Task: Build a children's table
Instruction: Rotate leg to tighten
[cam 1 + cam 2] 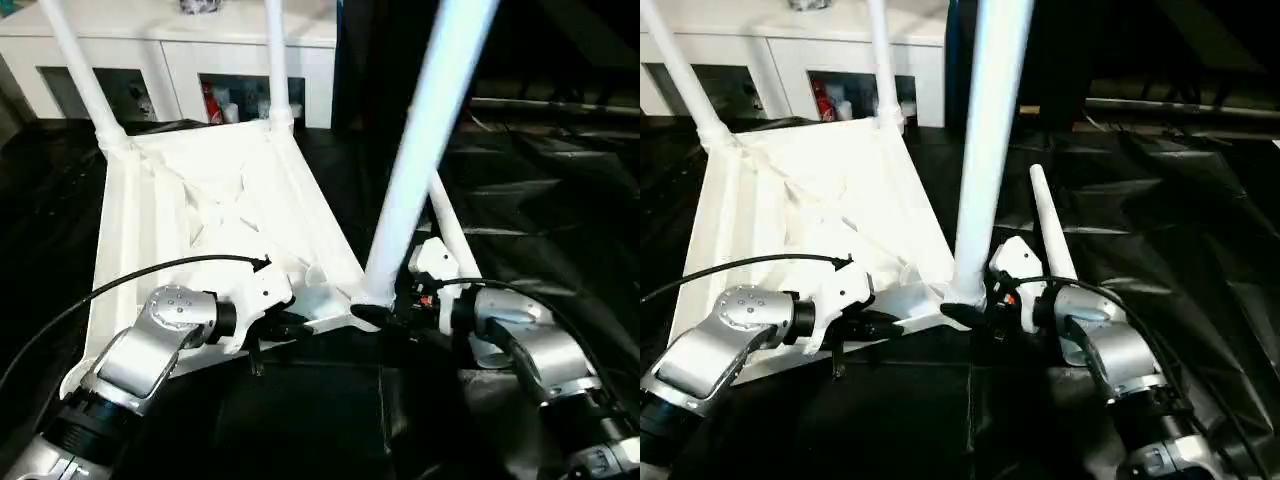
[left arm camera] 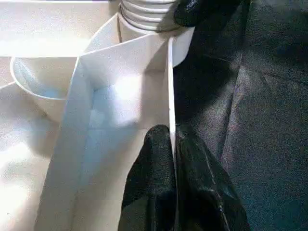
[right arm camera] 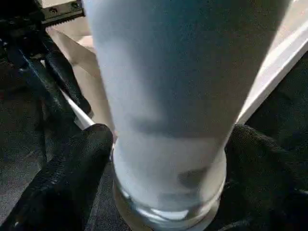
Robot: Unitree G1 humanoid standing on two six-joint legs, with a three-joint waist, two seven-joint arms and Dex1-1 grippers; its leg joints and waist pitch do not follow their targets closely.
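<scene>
My left gripper (image 2: 172,144) is pinched shut on the thin side rim of the tabletop (image 1: 230,200), one black finger on each face of that wall, just short of the near corner socket (image 2: 144,19). The tabletop lies upside down on the black cloth (image 1: 1160,230), ribbed underside up, stretching away from my jaws toward the white glass-door cabinet (image 1: 180,60).

My right gripper (image 3: 166,159) stands wide around the base of the near leg (image 1: 425,150), a finger on each side of the tube, right where its threaded end meets the socket. The fingers look pressed against it, so I hold the leg there. The leg rises straight up from between my jaws.

Beyond my left jaws, two more legs (image 1: 85,80) (image 1: 277,60) stand upright in the far corner sockets. Just behind my right gripper, the fourth leg (image 1: 1050,225) lies loose on the cloth, its rounded tip pointing away from me.
</scene>
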